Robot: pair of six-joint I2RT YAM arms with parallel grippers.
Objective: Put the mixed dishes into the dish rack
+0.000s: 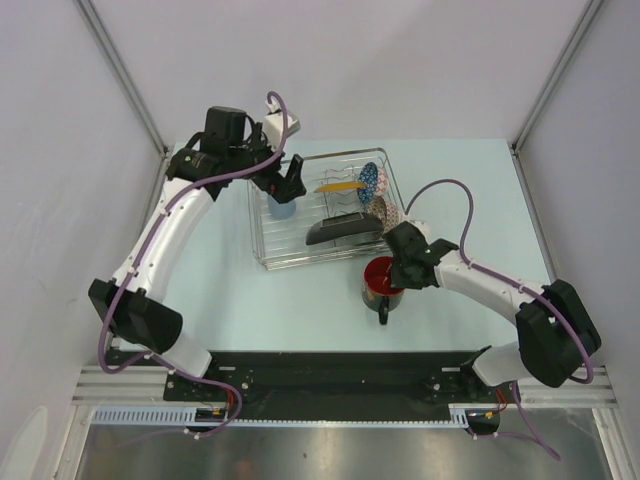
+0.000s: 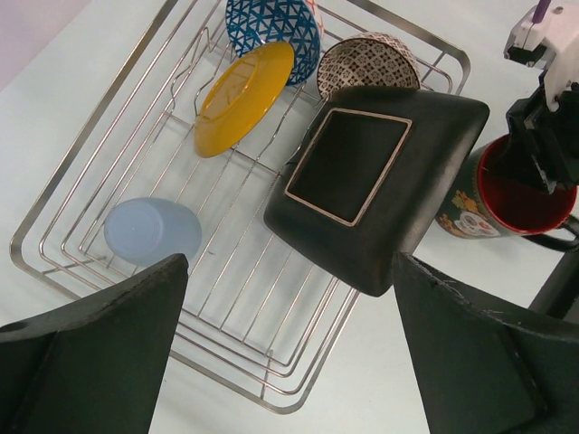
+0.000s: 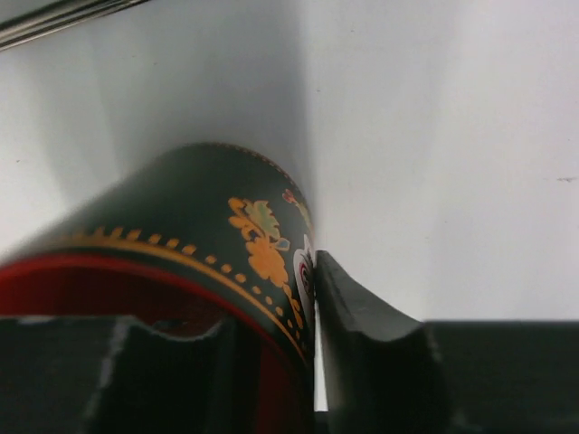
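Over the far-left end of the dish rack (image 1: 300,262) hangs the left gripper (image 1: 288,185), its jaws spread wide and holding nothing. Below it a light blue cup (image 2: 152,231) lies on the wires. Further right the round yellow plate (image 2: 244,98) leans in the prongs, with the blue bowl (image 2: 271,27) and the brown-speckled bowl (image 2: 369,65) on edge at the rack's far-right end. The square black plate (image 2: 380,181) is tilted against the near-right side.

Just off the rack's near-right corner, the dark red-rimmed mug (image 1: 381,283) stands upright on the tabletop (image 1: 300,310), the only dish not in the rack, with its handle toward the near edge. The right gripper (image 1: 400,268) straddles its rim, one finger inside the red bowl and the other against the painted outer wall. Whether the pinch is firm yet, I cannot tell.

To my eye the mug is glazed ceramic: rigid, fairly heavy, slick and liable to chip. A deep pinch on the wall looks sound, though the mug could swing or slip in a shallow grip.
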